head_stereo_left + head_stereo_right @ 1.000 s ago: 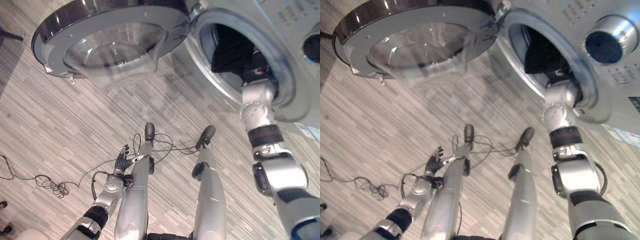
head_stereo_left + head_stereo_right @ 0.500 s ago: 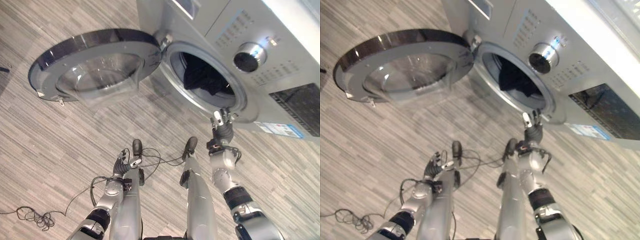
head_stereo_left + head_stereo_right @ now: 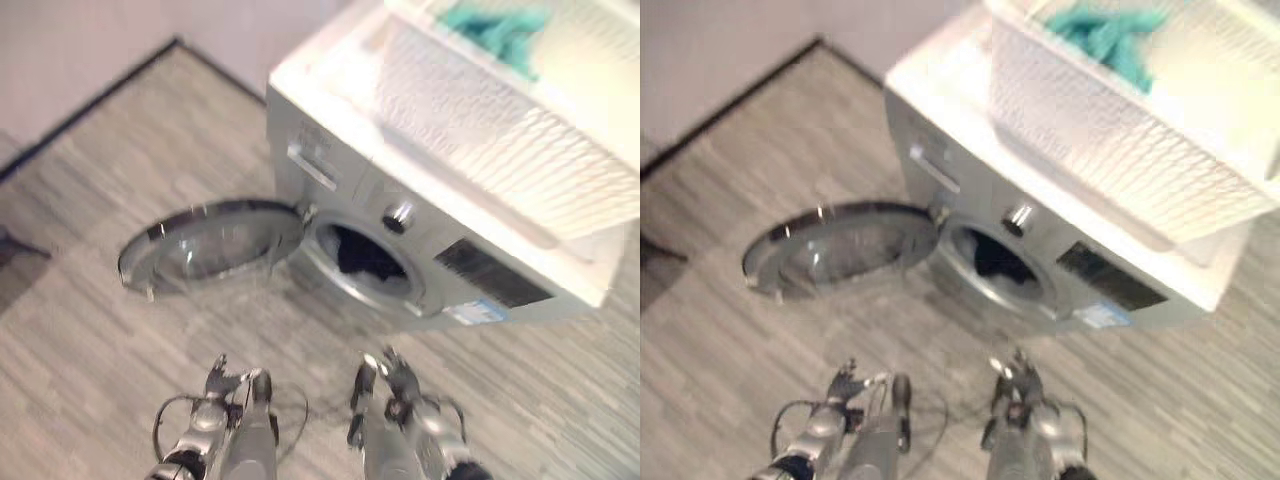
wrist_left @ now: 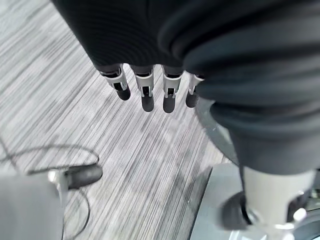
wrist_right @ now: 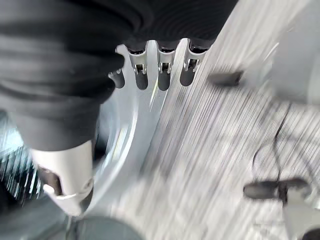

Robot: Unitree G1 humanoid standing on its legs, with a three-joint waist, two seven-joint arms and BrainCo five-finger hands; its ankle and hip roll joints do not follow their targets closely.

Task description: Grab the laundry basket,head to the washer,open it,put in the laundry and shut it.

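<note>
With the washer [image 3: 400, 250] door [image 3: 210, 245] hanging wide open toward 9 o'clock of the drum opening, things look pretty different from a second ago. Back then the right arm was shoved deep into the drum, next to a dark bundle. Half a second ago the right hand [image 3: 395, 375] was already out and hovering just below the opening. Now it's down low around 6 o'clock in the head views, well apart from the washer, fingers [image 5: 162, 80] straight and apart, holding nothing. The whole picture has also shifted a lot, so the head has lifted or pulled back, not the washer moving.

Dark laundry [image 3: 365, 260] sits inside the drum. The white basket [image 3: 1120, 130] is up on top of the washer at about 1 o'clock, and there's teal cloth [image 3: 1105, 35] still in it.

The left hand [image 3: 215, 380] hangs low at about 7 o'clock, fingers [image 4: 147, 97] relaxed and spread over the floor [image 4: 60, 100], empty too.

So what does that mean? Looks like one load-in just finished. Best guess: either the teal cloth goes in next, or the door gets swung shut. Door is definitely not closed yet, so the task isn't done.
</note>
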